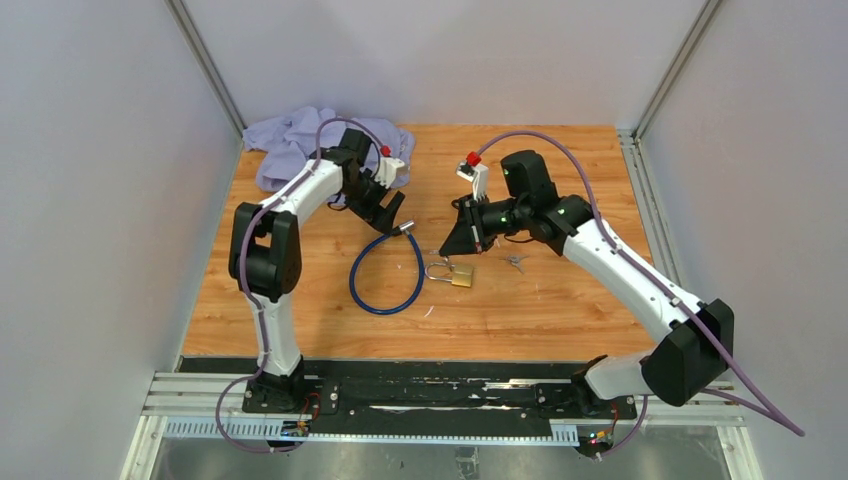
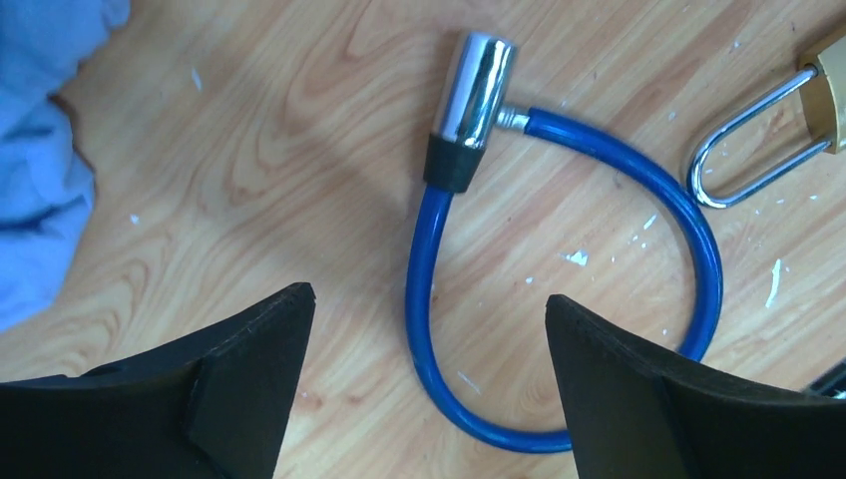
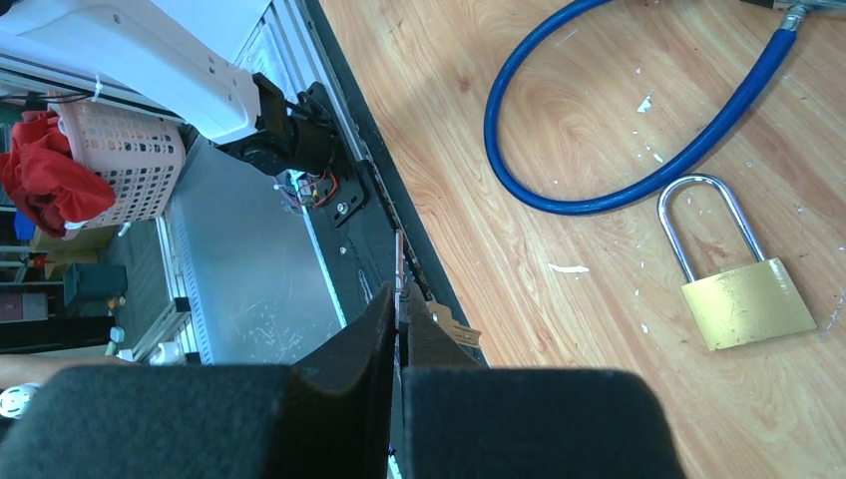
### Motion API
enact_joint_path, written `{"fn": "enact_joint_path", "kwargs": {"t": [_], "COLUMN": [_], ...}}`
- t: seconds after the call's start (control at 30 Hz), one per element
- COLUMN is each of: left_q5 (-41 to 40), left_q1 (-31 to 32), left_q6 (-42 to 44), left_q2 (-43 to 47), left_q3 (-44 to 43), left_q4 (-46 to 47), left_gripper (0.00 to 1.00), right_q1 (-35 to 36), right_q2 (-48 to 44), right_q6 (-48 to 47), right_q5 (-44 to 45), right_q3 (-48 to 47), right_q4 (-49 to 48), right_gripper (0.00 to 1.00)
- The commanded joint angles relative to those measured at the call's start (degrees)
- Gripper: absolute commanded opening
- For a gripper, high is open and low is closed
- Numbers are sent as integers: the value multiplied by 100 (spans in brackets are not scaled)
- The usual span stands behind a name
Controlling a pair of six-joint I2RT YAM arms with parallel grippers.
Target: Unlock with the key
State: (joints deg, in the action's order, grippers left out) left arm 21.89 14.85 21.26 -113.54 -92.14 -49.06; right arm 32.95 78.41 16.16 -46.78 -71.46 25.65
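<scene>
Two pincers hang over the wooden counter (image 1: 560,310). On the left, the left pincer (image 2: 427,296) is released, jaws spread wide above the blue cable lock (image 2: 559,299), whose chrome head (image 2: 477,85) lies just beyond the fingertips. The right pincer (image 3: 399,294) is clenched on a small brass key (image 3: 454,327), its toothed edge poking out beside the fingers. Near the middle lies the brass padlock (image 3: 748,302), flat, with its shackle just beside the cable's loop. Some loose keys (image 1: 515,262) lie to its right. A blue cloth (image 1: 290,140) is crumpled at the far left.

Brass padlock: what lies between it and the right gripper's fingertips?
Only bare tabletop with white flecks, in the right wrist view. The brass padlock lies apart from the right gripper, which pinches a key.
</scene>
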Motion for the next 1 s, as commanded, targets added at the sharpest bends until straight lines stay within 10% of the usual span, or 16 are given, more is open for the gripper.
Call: {"fn": "enact_joint_path", "kwargs": {"t": [0.0,0.43,0.97], "left_q5": [-351,-787,-939], "left_q1": [189,481,663], "left_q6": [139,382,1080], "left_q2": [-150,-415,25], "left_q3": [50,452,988], "left_q4": [518,775,1026], "left_gripper": [89,76,3], "right_q1": [8,10,10], "right_q2": [-221,-346,-382], "right_q6": [-172,-141,-106], "right_q5": [134,168,153], "right_q3": [-45,-69,-94], "right_q4": [157,193,152], "right_gripper": [1,1,1]}}
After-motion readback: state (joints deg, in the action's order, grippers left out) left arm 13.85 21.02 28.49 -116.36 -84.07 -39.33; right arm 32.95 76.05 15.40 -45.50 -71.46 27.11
